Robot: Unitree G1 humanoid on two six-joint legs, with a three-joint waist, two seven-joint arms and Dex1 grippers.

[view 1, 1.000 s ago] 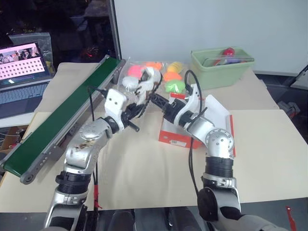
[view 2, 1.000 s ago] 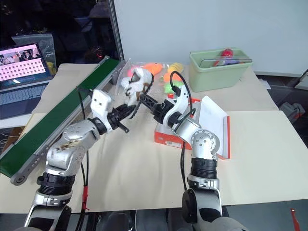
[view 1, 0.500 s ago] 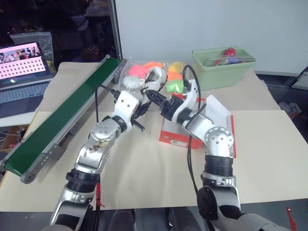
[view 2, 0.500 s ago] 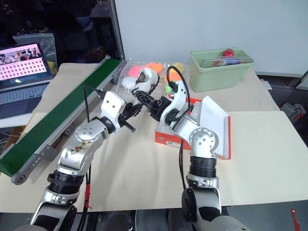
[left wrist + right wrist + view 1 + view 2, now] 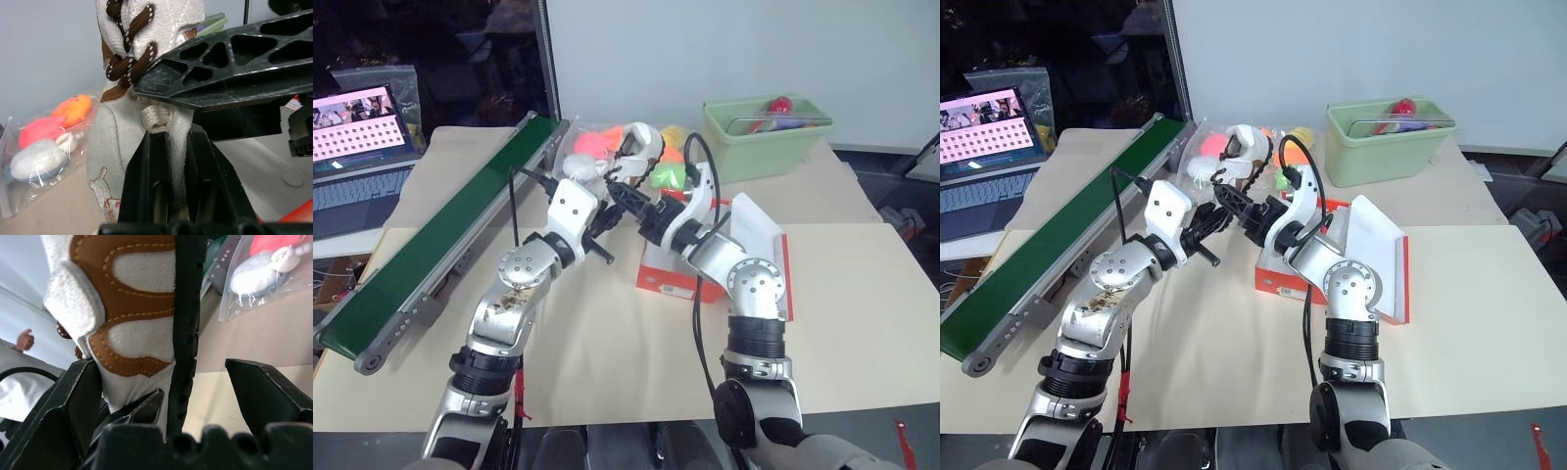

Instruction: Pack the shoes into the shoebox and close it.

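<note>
Conveyor [image 5: 431,235], green belt: lies far left of the shoebox on the tabletop [image 5: 607,352]; no change.

Left tool [image 5: 619,188]: fingers [image 5: 151,181] shut tight on the heel of one shoe [image 5: 639,147]. Over the last second it has hardly moved that shoe, which is still beside the toy bag.

Shoe, whitish with brown laces and brown trim: held in the air just left of and above the shoebox, not yet inside it. No second shoe can be made out.

Toy bag [image 5: 607,147], clear plastic with coloured toys: behind the shoebox, partly hidden by the raised shoe.

Right tool [image 5: 636,201]: jaws wide apart, one to each side of the shoe's sole and heel, as the right wrist view shows; no grip yet, and almost unmoved.

Shoebox [image 5: 671,277], orange-red: open on the tabletop, lid [image 5: 754,235] tilted up on its right side.

Bin [image 5: 769,132], pale green: behind and right of the shoebox.

Judgement: a handover or two-tool steadying looks imminent; packing has not started and the lid remains to be closed.
</note>
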